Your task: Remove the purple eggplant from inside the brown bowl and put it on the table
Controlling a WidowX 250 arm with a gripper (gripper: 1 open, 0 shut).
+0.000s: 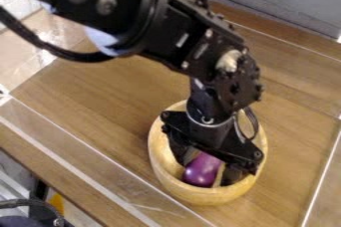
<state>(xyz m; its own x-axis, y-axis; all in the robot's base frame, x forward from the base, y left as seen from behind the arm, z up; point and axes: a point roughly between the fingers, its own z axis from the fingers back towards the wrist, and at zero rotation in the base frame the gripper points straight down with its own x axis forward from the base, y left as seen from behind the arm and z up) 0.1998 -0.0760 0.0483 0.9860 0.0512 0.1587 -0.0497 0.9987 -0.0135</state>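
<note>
Low clear acrylic wall [80, 176] runs along the near edge of the desk [94, 92], wood-grain brown top. Just behind it, lower right of the view, sits the brown bowl [163, 166], round, thick light rim, flat on the desk. Purple eggplant [202, 168] lies inside the bowl, toward its near-centre part, glossy, only its lower end showing; stem cap hidden by the gripper. Gripper [206, 158] points straight down into the bowl, black, its fingers [174, 149] spread wide, one on each side of the eggplant, straddling it. Fingers are open, not clamped; gaps between pads and eggplant are too small and dark to tell whether they touch. Finger tips sit low inside the bowl, below the rim line. Cannot tell whether the tips touch the bowl floor. Above the gripper the black arm [147, 22] rises and leans back toward the upper left, bulky, filling the top left of the view, with cables [27, 44] looping off it. Beyond, bare desk runs to a far acrylic wall [286, 27] at upper right.
</note>
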